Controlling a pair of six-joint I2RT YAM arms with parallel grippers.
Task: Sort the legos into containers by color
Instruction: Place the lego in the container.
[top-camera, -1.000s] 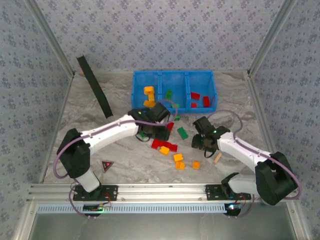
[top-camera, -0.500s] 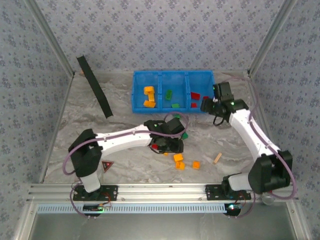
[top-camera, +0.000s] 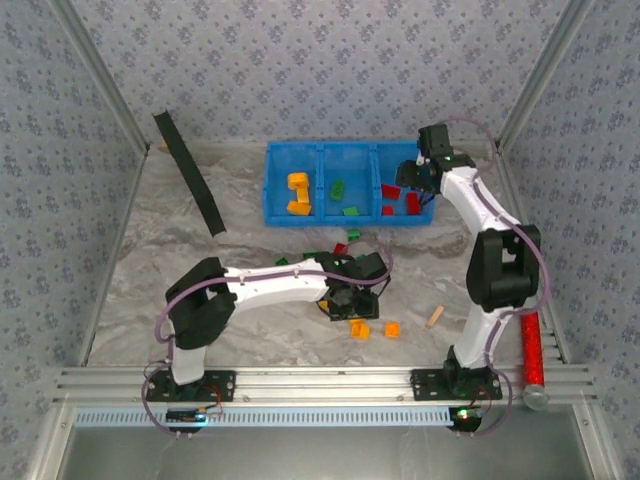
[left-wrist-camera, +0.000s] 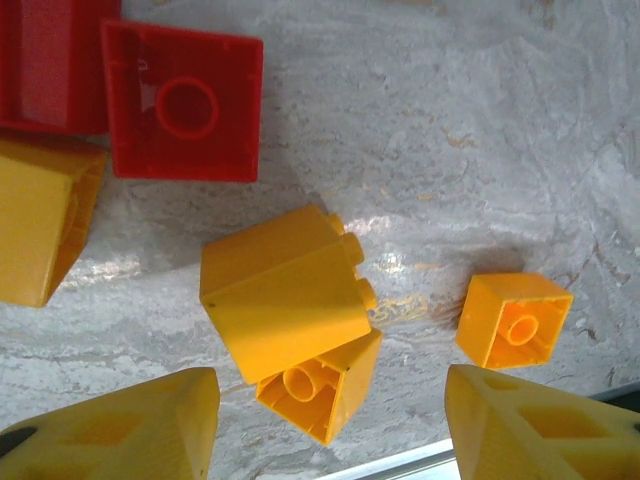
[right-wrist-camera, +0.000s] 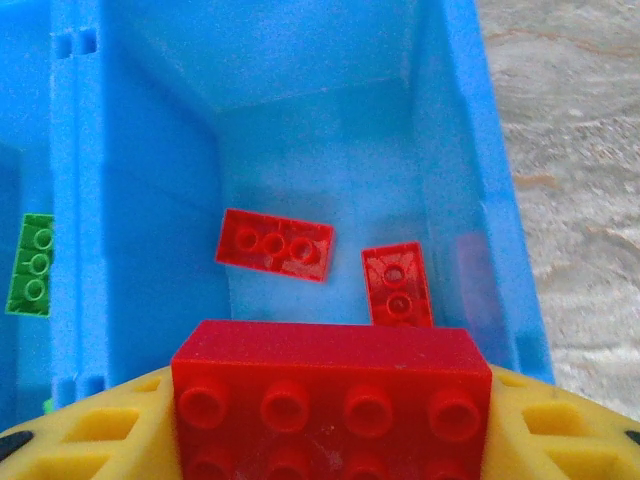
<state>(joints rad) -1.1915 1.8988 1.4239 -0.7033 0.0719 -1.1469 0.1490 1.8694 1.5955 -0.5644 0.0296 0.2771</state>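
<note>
Lab robot test cell. Patterned panel walls (top-camera: 330, 60) box in a marble-look table (top-camera: 170, 250); aluminium rail (top-camera: 320, 378) carries the arm bases (top-camera: 188, 385).

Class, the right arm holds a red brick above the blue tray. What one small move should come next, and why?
Probably open the right gripper and let the red brick drop. The brick hangs directly over the tray's right compartment, where three red bricks already lie, so the colour matches and nothing seems to block the fall.
</note>
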